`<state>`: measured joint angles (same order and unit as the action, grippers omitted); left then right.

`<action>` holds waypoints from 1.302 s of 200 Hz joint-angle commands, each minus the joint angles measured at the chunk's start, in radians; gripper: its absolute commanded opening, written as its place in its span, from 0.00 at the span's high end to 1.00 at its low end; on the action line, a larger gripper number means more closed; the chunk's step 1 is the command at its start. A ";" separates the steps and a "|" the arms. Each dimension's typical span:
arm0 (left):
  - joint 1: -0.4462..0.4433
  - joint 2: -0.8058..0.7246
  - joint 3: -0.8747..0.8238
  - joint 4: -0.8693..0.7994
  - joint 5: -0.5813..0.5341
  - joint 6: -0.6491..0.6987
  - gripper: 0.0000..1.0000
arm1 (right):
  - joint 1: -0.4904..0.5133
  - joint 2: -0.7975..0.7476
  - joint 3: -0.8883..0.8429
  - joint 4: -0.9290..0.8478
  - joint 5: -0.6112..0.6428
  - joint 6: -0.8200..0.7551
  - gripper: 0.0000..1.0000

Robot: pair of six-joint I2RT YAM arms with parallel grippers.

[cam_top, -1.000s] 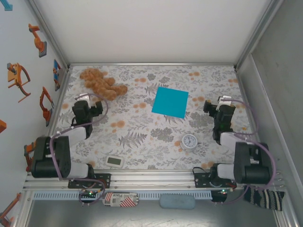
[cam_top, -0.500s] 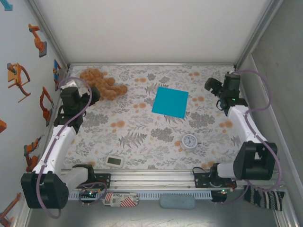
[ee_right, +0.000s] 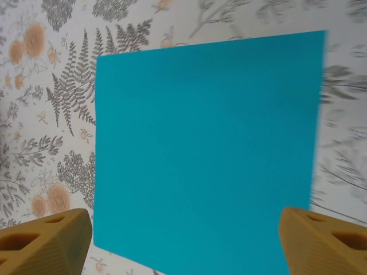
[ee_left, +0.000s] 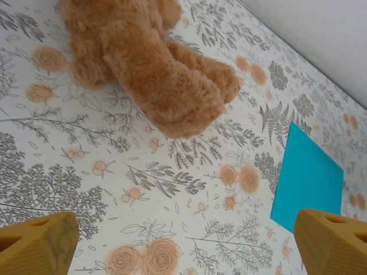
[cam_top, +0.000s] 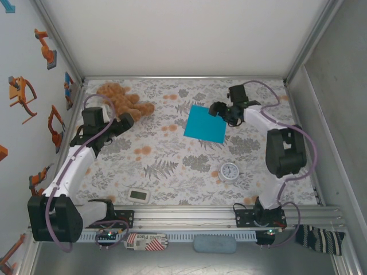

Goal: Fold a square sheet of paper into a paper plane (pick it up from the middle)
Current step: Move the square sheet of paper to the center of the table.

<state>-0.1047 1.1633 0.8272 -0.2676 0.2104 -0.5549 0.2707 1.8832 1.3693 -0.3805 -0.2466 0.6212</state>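
Note:
The square sheet of paper (cam_top: pixel 206 124) is turquoise-blue and lies flat and uncreased on the floral table, right of centre. My right gripper (cam_top: pixel 221 110) hovers at the sheet's far right corner, reaching in from the right. In the right wrist view the sheet (ee_right: pixel 206 149) spreads beneath the right gripper (ee_right: pixel 183 246), whose yellow fingers (ee_right: pixel 46 243) stand wide apart with nothing between them. My left gripper (cam_top: pixel 123 121) is far left of the sheet, just in front of the teddy bear. It (ee_left: pixel 183 252) is open over bare cloth, with the sheet (ee_left: pixel 307 177) off to its right.
A brown teddy bear (cam_top: pixel 120 100) lies at the back left, close to the left gripper, and fills the top of the left wrist view (ee_left: pixel 143 63). A small round white clock (cam_top: pixel 230 171) sits in front of the sheet. A white rectangular gadget (cam_top: pixel 139 196) lies near the front edge.
The right arm has swung from the right wall leftward to the sheet's far corner. The left arm has risen and shifted a little and its gripper has turned, still beside the bear.

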 commanded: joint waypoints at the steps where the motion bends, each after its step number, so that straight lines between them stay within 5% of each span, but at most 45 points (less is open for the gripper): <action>1: -0.010 0.020 0.035 -0.009 0.055 -0.023 0.04 | 0.020 0.081 0.107 -0.065 0.010 0.009 0.17; 73: -0.045 0.125 0.069 -0.006 0.100 -0.033 0.04 | 0.040 0.283 0.289 -0.141 0.008 -0.016 0.20; 172: -0.138 0.293 0.129 0.020 0.118 -0.058 0.04 | 0.214 0.276 0.140 -0.189 0.004 -0.126 0.21; 260: -0.259 0.357 0.111 0.022 0.049 -0.170 0.01 | 0.394 0.049 0.010 -0.031 -0.017 0.236 0.26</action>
<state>-0.3336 1.4994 0.9306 -0.2493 0.2882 -0.6670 0.6666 2.0174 1.3800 -0.4309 -0.2813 0.7136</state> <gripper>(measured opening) 0.979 0.741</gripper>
